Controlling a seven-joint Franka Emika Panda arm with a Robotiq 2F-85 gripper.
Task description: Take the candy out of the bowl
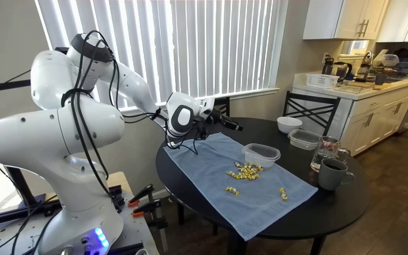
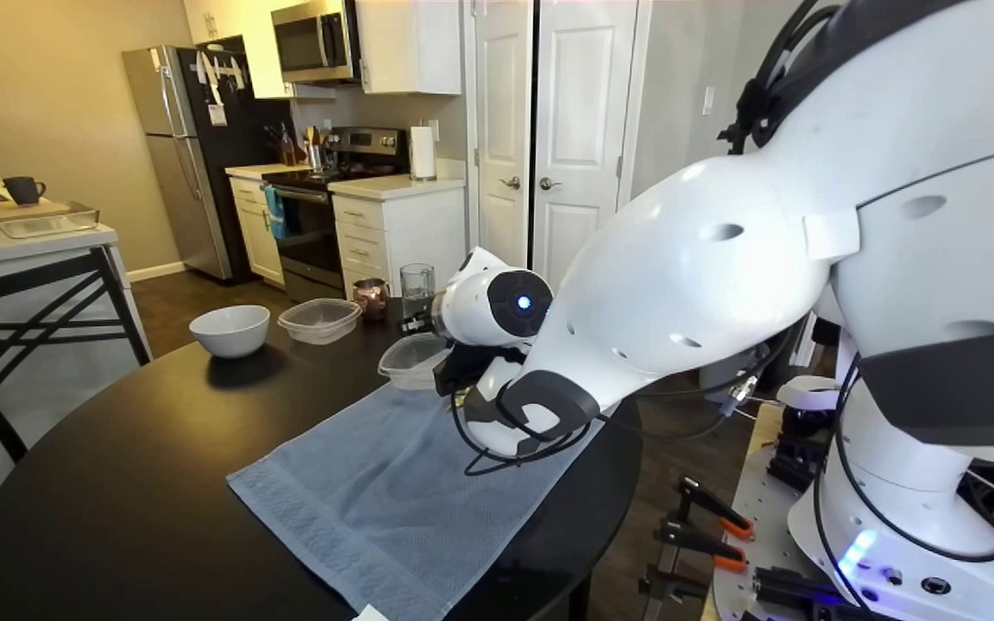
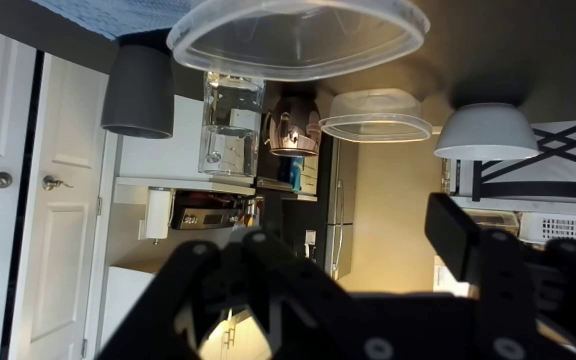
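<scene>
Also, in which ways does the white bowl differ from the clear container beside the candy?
The white bowl is opaque; the clear container is see-through. The white bowl's rim is round, the clear container's has rounded corners. The white bowl stands away from the candy, the clear container close beside it. Both stand upright.

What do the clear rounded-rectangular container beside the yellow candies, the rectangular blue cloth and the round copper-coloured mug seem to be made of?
Clear container: probably plastic, glossy; see-through with moulded rim.
Blue cloth: likely terry cotton, matte; nubby surface, ribbed end band.
Copper-coloured mug: apparently polished metal, bright reflections; exact metal unclear.
</scene>
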